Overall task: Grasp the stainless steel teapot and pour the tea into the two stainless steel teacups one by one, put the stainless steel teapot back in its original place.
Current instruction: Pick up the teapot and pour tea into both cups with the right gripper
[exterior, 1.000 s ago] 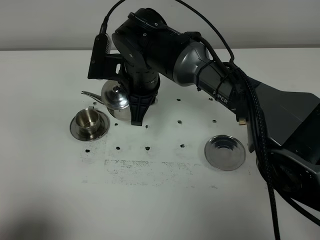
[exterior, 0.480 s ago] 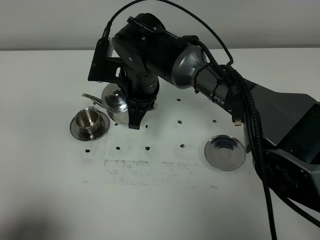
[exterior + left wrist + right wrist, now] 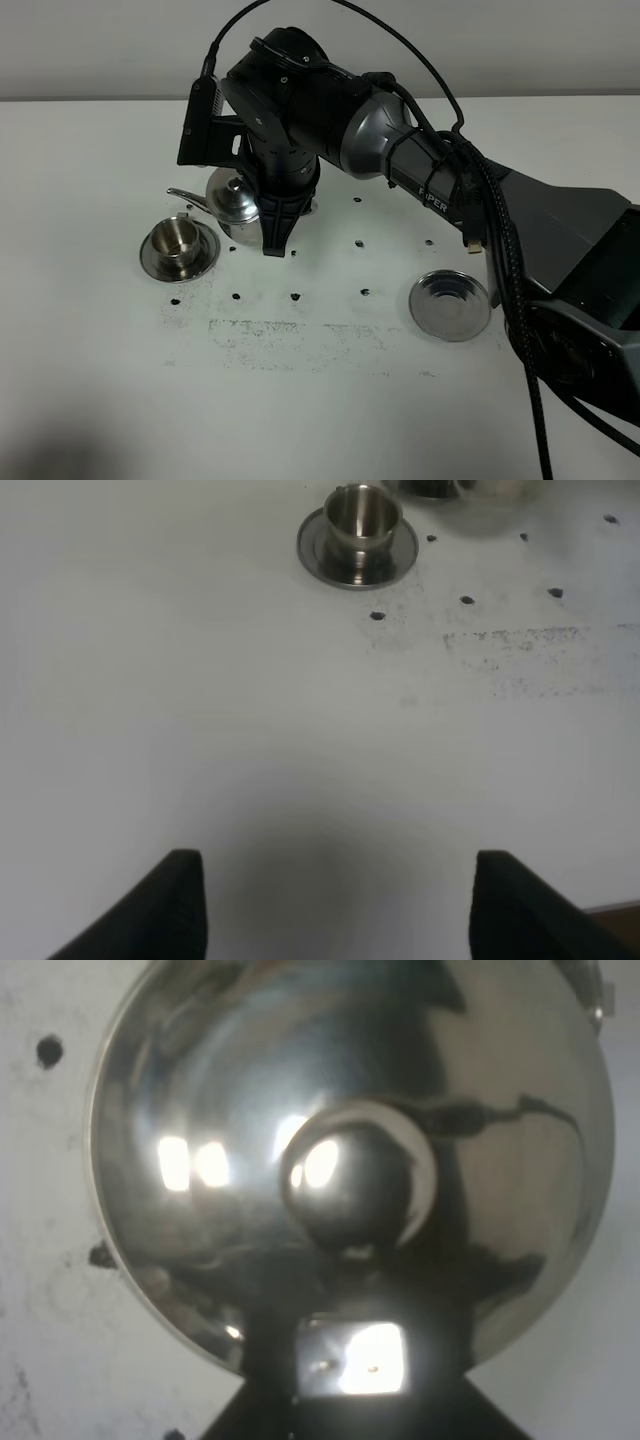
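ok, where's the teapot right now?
Exterior high view, left of centre: the stainless steel teapot is held by the right gripper, spout toward the teacup beside it, far from the round tray on the right.

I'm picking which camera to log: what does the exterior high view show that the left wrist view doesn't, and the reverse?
Only exterior high: the right tool holding the stainless steel teapot with lid and spout visible, and the empty round tray. Only left wrist: the left tool, fingers apart, holding nothing. Both: a teacup on its saucer and black dots on the table; the wrist view clips just a steel sliver of the teapot.
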